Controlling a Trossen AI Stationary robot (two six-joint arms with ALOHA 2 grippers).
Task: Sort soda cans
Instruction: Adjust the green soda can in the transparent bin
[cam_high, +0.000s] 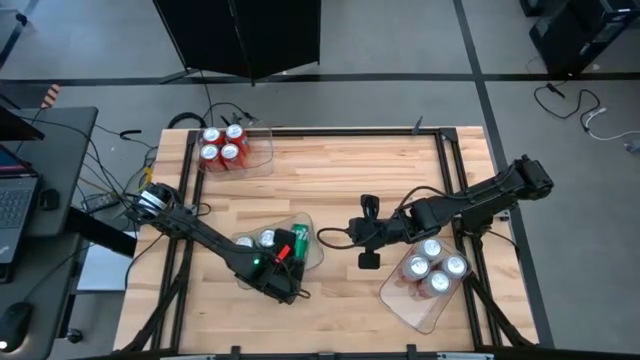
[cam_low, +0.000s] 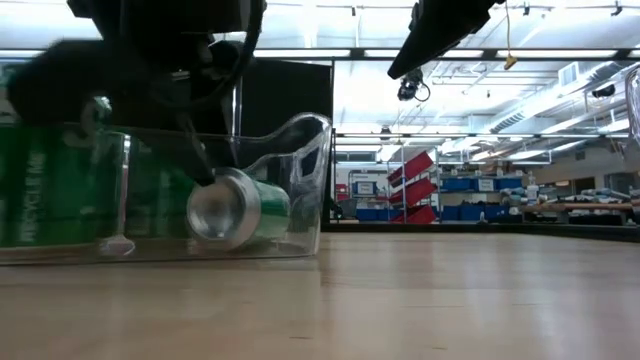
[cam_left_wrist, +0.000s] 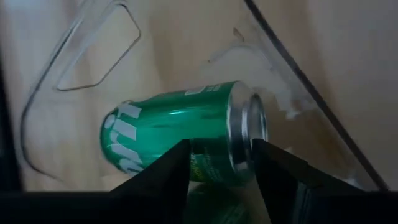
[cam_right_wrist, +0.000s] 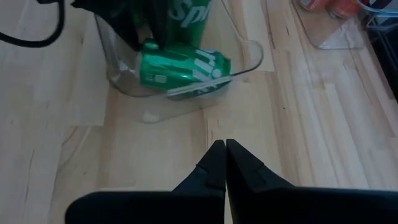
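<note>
1. At seven o'clock on the light wooden table (cam_high: 340, 180), the left gripper (cam_high: 290, 262) reaches into a clear plastic rectangular tray (cam_high: 310, 228); its jaws stand partly apart, straddling a green soda can lying on its side (cam_left_wrist: 186, 134), and whether the fingers (cam_left_wrist: 163, 177) press on it cannot be told.
2. The lying green can (cam_low: 240, 208) rests on the tray floor beside upright green cans with silver tops (cam_high: 256, 240).
3. At eleven o'clock, four red soda cans (cam_high: 222, 146) stand together in a second clear tray (cam_high: 258, 160).
4. At five o'clock, four silver-white cans (cam_high: 432, 265) stand in a third clear tray (cam_high: 405, 305).
5. Near the table's centre, the right gripper (cam_high: 368, 243) waits over bare wood with its jaws fully closed and nothing held.
6. Risk, as a judgement: the sorting looks nearly complete, but the toppled can may roll against the tray wall or knock its upright neighbours if the left fingers brush it while lifting away; a re-grip on the curved side could also let it slip.
</note>
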